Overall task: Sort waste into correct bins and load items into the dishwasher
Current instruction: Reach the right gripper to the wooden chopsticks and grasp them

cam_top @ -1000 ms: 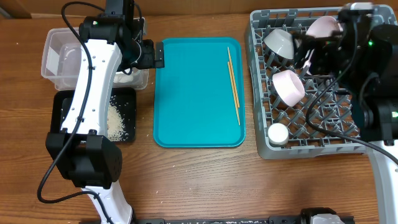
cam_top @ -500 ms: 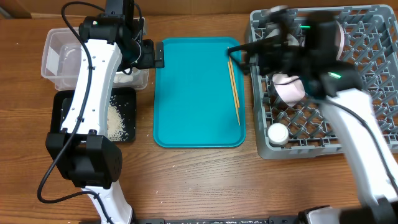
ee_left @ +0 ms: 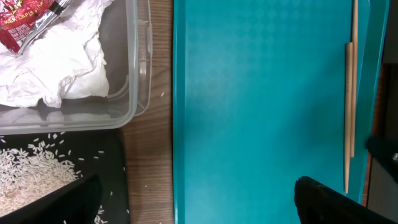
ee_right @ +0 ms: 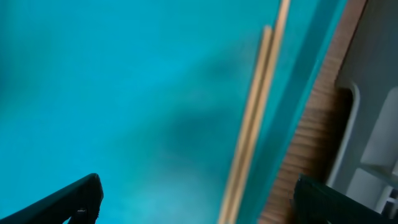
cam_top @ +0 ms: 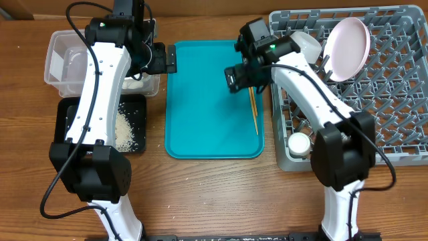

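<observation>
Two wooden chopsticks [cam_top: 253, 107] lie along the right side of the teal tray [cam_top: 200, 114]; they also show in the right wrist view [ee_right: 249, 137]. My right gripper [cam_top: 242, 75] [ee_right: 199, 202] is open and empty, hovering over them. My left gripper [cam_top: 167, 59] [ee_left: 193, 205] is open and empty at the tray's left edge. The clear tub [cam_top: 60, 60] holds tissue [ee_left: 56, 68] and the red wrapper [ee_left: 18, 18]. The black tray [cam_top: 134, 107] holds rice [cam_top: 124, 130]. The grey rack [cam_top: 394, 100] holds the pink plate [cam_top: 348, 48], a whitish bowl [cam_top: 305, 45] and the white cup [cam_top: 299, 143]. The pink bowl is hidden under my right arm.
The teal tray lies between the bins on the left and the rack on the right. A few rice grains [ee_left: 163, 94] lie on the wood beside the clear tub. The right arm stretches across the rack's left side.
My right arm has swung left from over the rack to over the tray's right side above the chopsticks, uncovering the pink plate. The left arm has not moved.
</observation>
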Controlling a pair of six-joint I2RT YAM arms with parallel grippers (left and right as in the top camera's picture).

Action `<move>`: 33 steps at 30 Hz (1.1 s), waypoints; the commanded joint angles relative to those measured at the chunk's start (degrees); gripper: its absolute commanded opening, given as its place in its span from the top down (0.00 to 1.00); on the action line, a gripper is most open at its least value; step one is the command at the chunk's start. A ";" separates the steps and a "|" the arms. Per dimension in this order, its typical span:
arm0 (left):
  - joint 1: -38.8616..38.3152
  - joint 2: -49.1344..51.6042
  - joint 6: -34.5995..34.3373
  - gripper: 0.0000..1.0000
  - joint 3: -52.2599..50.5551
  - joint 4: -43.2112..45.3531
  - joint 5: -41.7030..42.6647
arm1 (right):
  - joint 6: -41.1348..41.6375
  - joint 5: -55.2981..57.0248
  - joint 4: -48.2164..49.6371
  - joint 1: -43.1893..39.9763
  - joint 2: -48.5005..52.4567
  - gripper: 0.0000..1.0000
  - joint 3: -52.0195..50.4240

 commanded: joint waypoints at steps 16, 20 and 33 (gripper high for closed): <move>-0.13 -1.90 -0.15 0.00 1.29 0.07 -0.20 | -5.97 8.07 14.60 -0.13 1.90 0.27 -12.04; -0.13 -1.90 -0.15 0.00 1.29 0.07 -0.20 | -5.92 8.37 14.82 -0.24 1.95 0.32 -12.11; -0.13 -1.90 -0.15 0.00 1.29 0.04 -0.17 | -5.53 7.80 15.39 -0.15 5.88 0.44 -12.09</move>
